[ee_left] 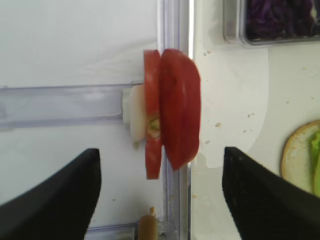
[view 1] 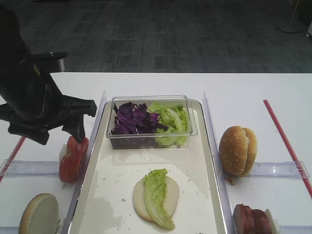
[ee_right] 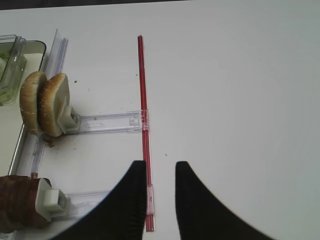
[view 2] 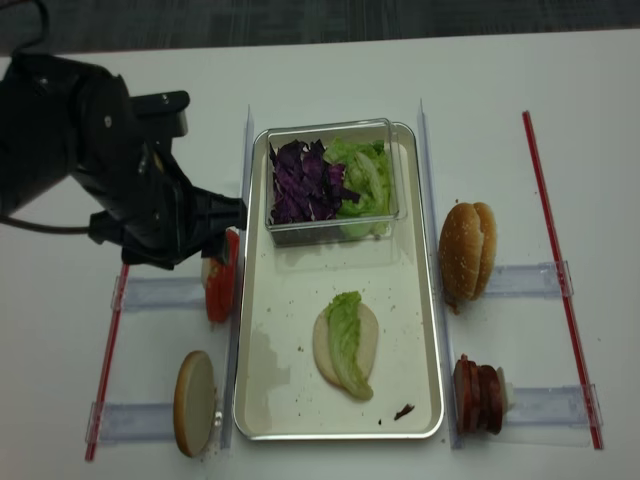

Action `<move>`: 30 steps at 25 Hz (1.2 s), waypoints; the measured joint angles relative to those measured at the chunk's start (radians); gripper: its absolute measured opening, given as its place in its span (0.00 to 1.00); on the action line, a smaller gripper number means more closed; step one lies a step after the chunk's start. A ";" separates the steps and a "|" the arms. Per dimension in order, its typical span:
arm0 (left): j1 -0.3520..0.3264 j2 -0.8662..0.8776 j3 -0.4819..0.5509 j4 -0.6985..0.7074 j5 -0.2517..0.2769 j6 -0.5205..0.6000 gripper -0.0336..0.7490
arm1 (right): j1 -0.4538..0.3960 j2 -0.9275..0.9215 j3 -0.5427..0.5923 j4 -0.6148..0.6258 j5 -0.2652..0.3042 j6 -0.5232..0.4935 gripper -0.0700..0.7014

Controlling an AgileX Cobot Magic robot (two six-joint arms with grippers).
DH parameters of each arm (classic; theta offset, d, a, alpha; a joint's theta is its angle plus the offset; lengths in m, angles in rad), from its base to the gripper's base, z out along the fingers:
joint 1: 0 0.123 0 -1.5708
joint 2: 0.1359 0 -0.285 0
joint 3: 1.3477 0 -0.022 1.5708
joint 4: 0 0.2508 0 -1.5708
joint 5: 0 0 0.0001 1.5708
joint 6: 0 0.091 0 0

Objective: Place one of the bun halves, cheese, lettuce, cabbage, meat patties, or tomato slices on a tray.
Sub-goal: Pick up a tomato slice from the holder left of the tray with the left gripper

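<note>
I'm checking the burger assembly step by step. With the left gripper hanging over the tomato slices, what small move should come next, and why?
Probably lower the left gripper down and to the right and close on the outer slice. Its jaws are open and straddle the tomato slices, which stand on edge beside the tray and are not yet held. On the tray a bun half already carries lettuce, so tomato looks like a sensible next layer.

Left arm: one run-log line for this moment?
left gripper: open, over tomato slices | tray: bun half with lettuce | right gripper: open, idle
</note>
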 joint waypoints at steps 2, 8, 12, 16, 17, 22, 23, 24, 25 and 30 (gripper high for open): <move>-0.022 0.024 -0.031 0.006 0.002 -0.021 0.65 | 0.000 0.000 0.000 0.000 0.000 0.000 0.34; -0.073 0.085 -0.089 0.041 0.036 -0.070 0.65 | 0.000 0.000 0.000 0.000 0.000 0.000 0.34; -0.088 0.104 -0.097 0.069 0.044 -0.106 0.65 | 0.000 0.000 0.000 0.000 0.000 0.000 0.34; -0.095 0.116 -0.097 0.080 0.051 -0.133 0.65 | 0.000 0.000 0.000 0.000 0.000 0.000 0.34; -0.097 0.116 -0.097 0.085 0.051 -0.136 0.65 | 0.000 0.000 0.000 0.000 0.000 0.000 0.34; -0.098 0.116 -0.099 0.100 0.051 -0.159 0.64 | 0.000 0.000 0.000 0.000 -0.004 0.000 0.34; -0.098 0.116 -0.099 0.100 0.051 -0.159 0.64 | 0.000 0.000 0.000 0.000 -0.004 0.000 0.34; -0.098 0.118 -0.099 0.100 0.051 -0.159 0.64 | 0.000 0.000 0.000 0.000 -0.004 0.000 0.34; -0.100 0.119 -0.099 0.100 0.051 -0.159 0.64 | 0.000 0.000 0.000 0.000 -0.004 0.000 0.34; -0.113 0.132 -0.099 0.102 0.050 -0.163 0.64 | 0.000 0.000 0.000 0.000 -0.004 0.000 0.34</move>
